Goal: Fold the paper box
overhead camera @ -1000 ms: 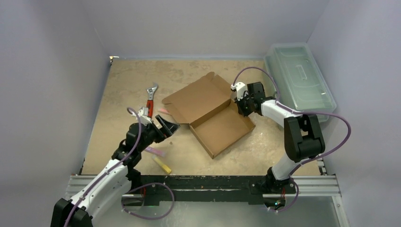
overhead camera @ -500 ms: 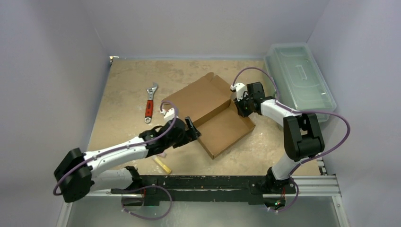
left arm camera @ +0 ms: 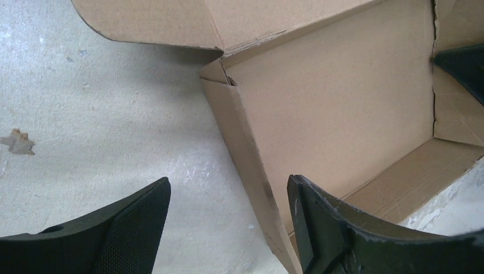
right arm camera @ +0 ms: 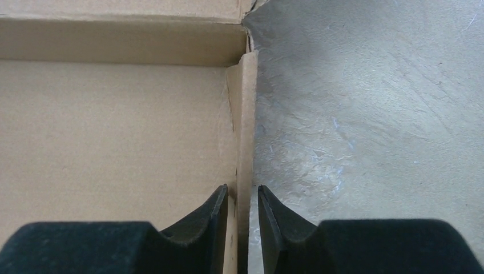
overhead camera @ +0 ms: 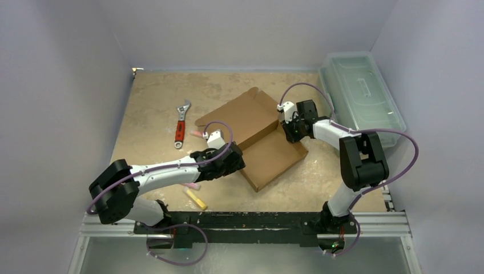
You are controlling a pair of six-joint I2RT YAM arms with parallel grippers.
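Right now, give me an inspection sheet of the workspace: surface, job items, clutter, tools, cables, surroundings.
Surface: table, tan and mottled.
Job's things: paper box, tray walls standing, lid flap open.
Clutter: red-handled wrench; yellow stick; pink sticks near the left arm.
Tools: left tool open, straddling the box's near-left wall; right tool narrowly open, one finger on each side of the opposite wall.
Cables: purple cables loop along both arms.
Surroundings: grey walls; pale-green lidded bin at far right.

White-and-black arms point(overhead camera: 165, 170); purple cables point(overhead camera: 219, 123)
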